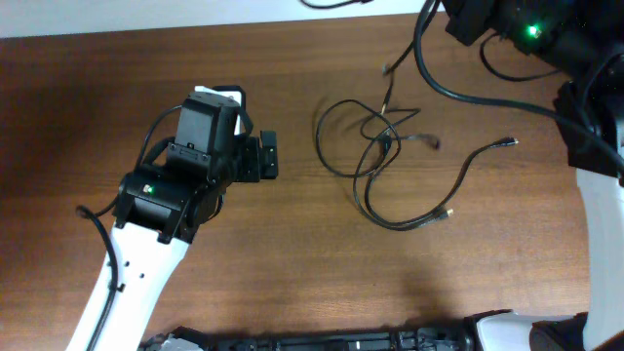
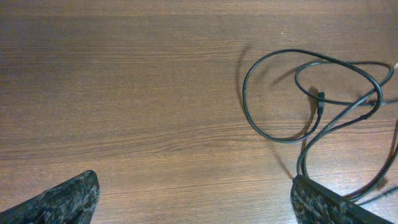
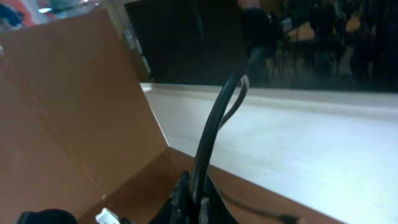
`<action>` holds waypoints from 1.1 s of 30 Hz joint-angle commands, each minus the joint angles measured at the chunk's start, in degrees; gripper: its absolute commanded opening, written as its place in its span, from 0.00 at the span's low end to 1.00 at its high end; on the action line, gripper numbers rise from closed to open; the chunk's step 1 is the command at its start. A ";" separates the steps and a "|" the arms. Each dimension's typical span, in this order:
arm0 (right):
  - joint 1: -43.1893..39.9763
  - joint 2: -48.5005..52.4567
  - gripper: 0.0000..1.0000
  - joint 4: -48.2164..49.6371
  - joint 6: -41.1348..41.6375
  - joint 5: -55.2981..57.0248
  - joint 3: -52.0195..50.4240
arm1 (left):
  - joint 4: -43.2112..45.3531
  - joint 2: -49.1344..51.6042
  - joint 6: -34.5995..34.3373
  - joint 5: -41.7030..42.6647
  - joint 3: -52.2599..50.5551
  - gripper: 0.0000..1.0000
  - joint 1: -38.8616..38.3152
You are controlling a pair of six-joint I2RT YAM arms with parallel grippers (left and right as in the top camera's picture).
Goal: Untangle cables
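Cables point(image 1: 387, 141) lie in a loose looped tangle on the table point(image 1: 244, 273), right of centre, and the step of carrying one off seems in hand: the left gripper point(image 1: 271, 156), jaws wide apart, hovers near them, while farther off the right gripper point(image 3: 194, 202), jaws together, is raised away with a cable.

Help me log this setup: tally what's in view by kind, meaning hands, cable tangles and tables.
Hands: 2, left hand open, right hand shut
Cable tangles: 1, the cables
Tables: 1, the table
Total: 4
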 commanded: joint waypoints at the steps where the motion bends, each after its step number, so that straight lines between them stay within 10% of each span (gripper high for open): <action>1: 0.28 -1.11 0.04 0.20 0.28 2.80 1.29 | -0.09 -0.90 -0.57 -0.63 0.61 0.99 0.26; 18: -16.83 0.59 0.04 -11.98 -5.99 53.13 1.27 | -0.11 -0.90 -0.57 -0.63 0.61 0.99 0.26; 33: -51.47 7.06 0.04 -33.14 14.53 49.99 1.11 | -0.11 -0.90 -0.57 -0.63 0.61 0.99 0.26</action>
